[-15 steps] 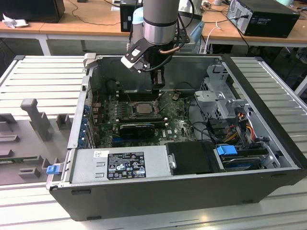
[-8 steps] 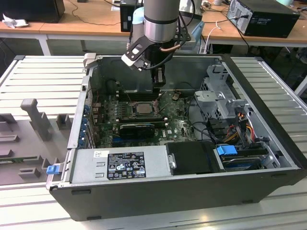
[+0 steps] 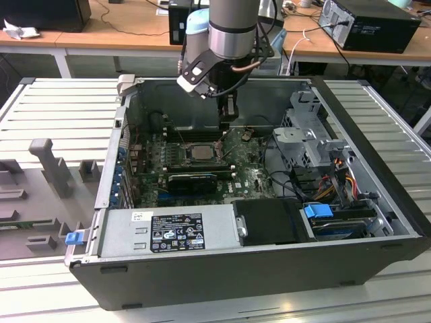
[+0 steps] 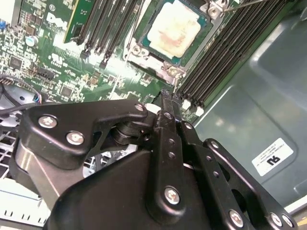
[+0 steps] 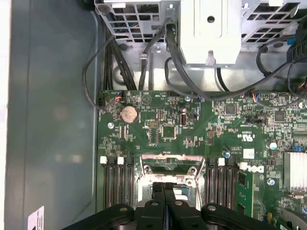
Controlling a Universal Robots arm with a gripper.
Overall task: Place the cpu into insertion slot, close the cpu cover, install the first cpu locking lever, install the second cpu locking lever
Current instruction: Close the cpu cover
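Observation:
The cpu (image 4: 172, 31) lies flat in the insertion slot (image 4: 135, 51) in the middle of the green motherboard (image 5: 230, 129); its silver top is smeared with pale residue. The cpu cover (image 4: 165, 72) appears to lie flat around it as a metal frame, the chip showing through its window. A thin metal lever rod (image 4: 240, 5) runs past one socket corner. My gripper (image 4: 165, 93) is shut with nothing between its fingers. It hovers just off the socket's edge, over the memory slots. In the exterior view the gripper (image 3: 229, 116) hangs behind and slightly right of the cpu (image 3: 200, 151). In the first wrist view the fingertips (image 5: 164, 189) overlap the socket frame (image 5: 168, 165).
Black memory slots (image 4: 225, 52) flank the socket. A drive cage (image 3: 306, 134) with cables stands at the exterior view's right, and a power supply (image 3: 168, 229) fills the near side. A black card (image 3: 192, 180) lies in front of the socket. The case walls (image 4: 268, 96) enclose everything.

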